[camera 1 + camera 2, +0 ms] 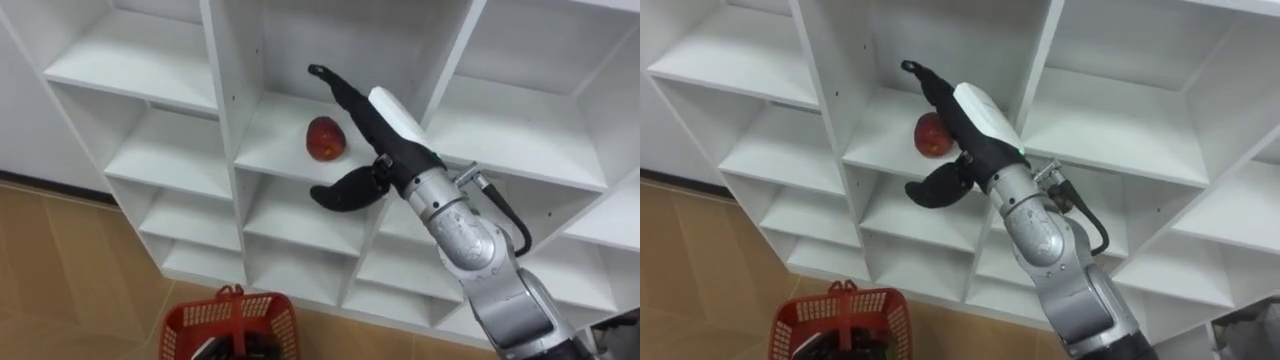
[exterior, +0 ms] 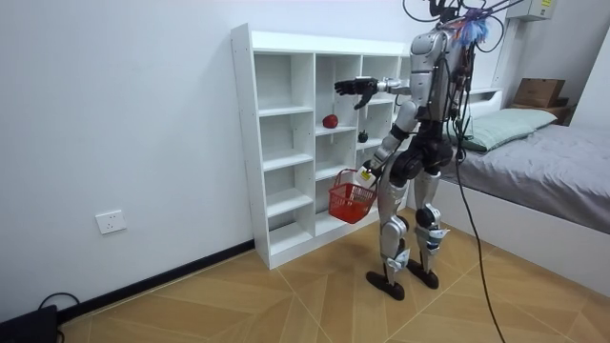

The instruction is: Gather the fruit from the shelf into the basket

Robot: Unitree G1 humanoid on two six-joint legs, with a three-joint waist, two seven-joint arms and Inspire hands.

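On a middle shelf of the closet (image 1: 272,128) the apple (image 1: 326,139) lies untouched, at nine o'clock from the right hand (image 1: 385,135), whose fingers and thumb are spread apart. This looks like the reach; next the hand must close in and clamp. The basket (image 1: 230,318) hangs at seven o'clock from the left hand (image 2: 367,174), whose grip holds it.

A bed with a grey cover (image 2: 562,181) stands at the room view's right. A pale green pillow (image 2: 510,124) lies at the bed's head, and a brown cardboard box (image 2: 538,91) sits behind that. Far from the bed, a white wall socket (image 2: 111,222) sits low above a black skirting board (image 2: 162,276) and the wooden herringbone floor (image 2: 286,305).
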